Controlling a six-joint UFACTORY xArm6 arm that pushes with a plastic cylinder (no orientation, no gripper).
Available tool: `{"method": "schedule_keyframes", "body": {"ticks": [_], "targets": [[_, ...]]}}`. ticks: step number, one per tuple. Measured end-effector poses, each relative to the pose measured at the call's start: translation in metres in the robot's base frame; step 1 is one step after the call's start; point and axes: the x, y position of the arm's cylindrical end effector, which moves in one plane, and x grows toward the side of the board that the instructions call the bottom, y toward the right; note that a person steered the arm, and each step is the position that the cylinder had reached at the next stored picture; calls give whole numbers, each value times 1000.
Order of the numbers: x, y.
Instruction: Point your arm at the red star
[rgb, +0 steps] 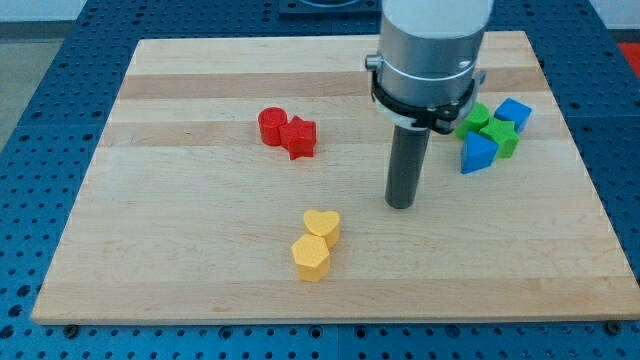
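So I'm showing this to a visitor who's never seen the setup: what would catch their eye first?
Probably the big grey arm coming down from the view's top, its dark rod ending at my tip on bare wood right of centre. Next, the colours: the red star touching a red round block to the tip's left, a blue-and-green cluster at the right, and two yellow blocks below centre.

Red star, yellow heart
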Motion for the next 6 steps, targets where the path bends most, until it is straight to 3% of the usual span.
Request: {"method": "schedule_keyframes", "body": {"ticks": [4,6], "targets": [[0,28],[-28,16]]}}
